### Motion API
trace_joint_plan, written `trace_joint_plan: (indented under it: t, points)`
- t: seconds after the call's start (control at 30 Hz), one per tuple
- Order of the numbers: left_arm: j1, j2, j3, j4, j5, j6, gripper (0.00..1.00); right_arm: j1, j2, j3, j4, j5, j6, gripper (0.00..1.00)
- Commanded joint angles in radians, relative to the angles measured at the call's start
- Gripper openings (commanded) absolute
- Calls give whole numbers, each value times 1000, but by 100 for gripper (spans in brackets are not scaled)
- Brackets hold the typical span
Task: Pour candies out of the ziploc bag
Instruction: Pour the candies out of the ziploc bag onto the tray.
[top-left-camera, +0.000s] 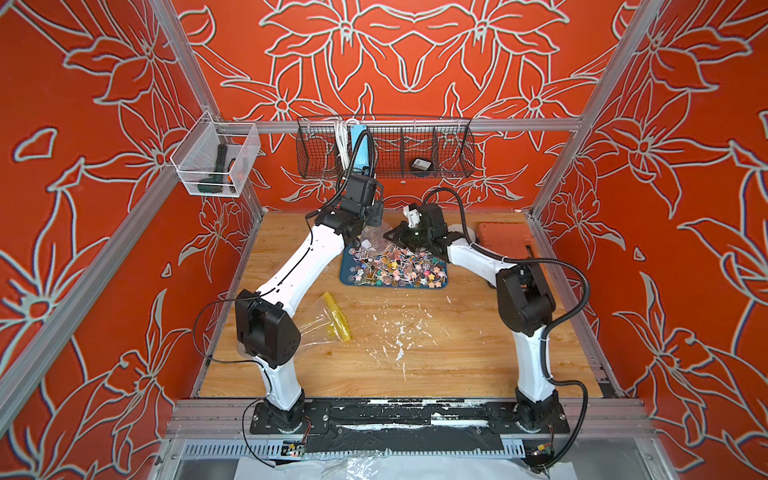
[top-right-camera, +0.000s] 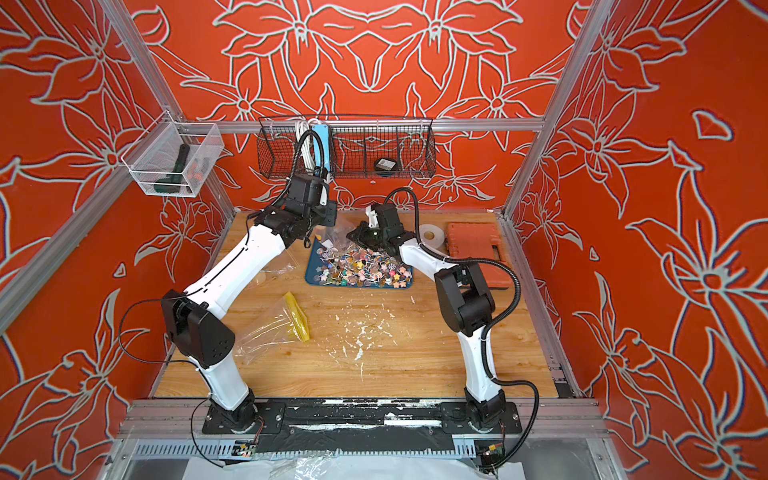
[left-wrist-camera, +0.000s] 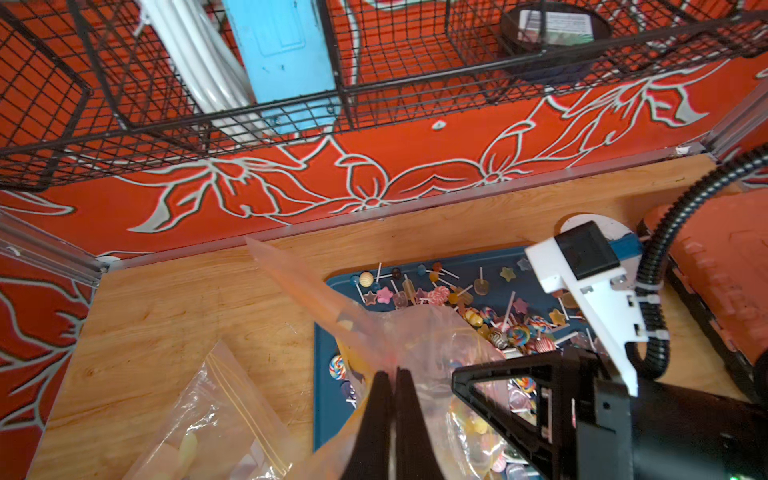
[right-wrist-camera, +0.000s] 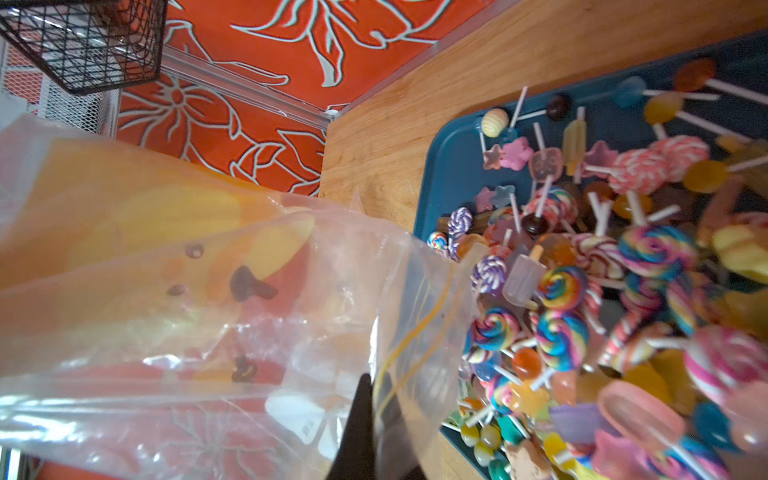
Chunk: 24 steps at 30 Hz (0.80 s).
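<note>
Multicoloured candies (top-left-camera: 395, 268), small lollipops on thin white sticks with swirl, round and star heads, lie heaped on a dark blue tray (top-left-camera: 390, 286) at the far middle of a wooden table (top-left-camera: 436, 365). Just above the tray's far corner, on the left arm's side, hangs a clear ziploc bag (left-wrist-camera: 415, 340), crumpled, lifted off the table and held between both arms. The left gripper (left-wrist-camera: 392, 374) has its two black fingers pressed together on a fold of the film. The right gripper (right-wrist-camera: 374, 382) likewise pinches the plastic with its jaws closed tight, just beside a thin yellow zip line that faces the candy heap. Blurred yellow and orange shapes show through the film; whether they sit inside the bag cannot be told. A second clear bag (top-left-camera: 332, 318), with a yellow zip strip, lies flat on the table near the left arm's elbow, well apart from the tray. White flecks (top-left-camera: 399, 332) speckle the wood in front of the tray. Beyond the right arm sit a white tape roll (top-right-camera: 432, 236) and an orange tool case (top-left-camera: 505, 241). A black wire basket (top-left-camera: 386, 149) hangs on the red flowered back wall.
</note>
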Motion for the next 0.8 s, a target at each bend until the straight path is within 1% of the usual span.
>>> trace_joint_plan:
  t: [0.0,0.2,0.33,0.37,0.43,0.6,0.7,0.77]
  points:
    - [-22,-73,2,62,7,-14,0,-38,-56,-89,-49,36,-26,0]
    - [-67,-96,-78,93,43,-46,0,-97,-148,-223,-38,50,-45,0]
    - [-74,-109,-147,132,81,-73,0,-116,-168,-255,-52,47,-65,0]
    - [-75,-111,-161,140,83,-76,0,-117,-170,-259,-60,47,-75,4]
    - [-80,-109,-172,147,81,-75,0,-120,-176,-261,-80,40,-99,15]
    - [-81,-103,-158,163,87,-34,0,-136,-236,-271,-166,50,-209,48]
    - [-81,-83,-111,157,109,5,0,-159,-292,-273,-233,62,-310,62]
    - [-81,-68,-75,151,138,29,0,-178,-328,-273,-275,62,-390,68]
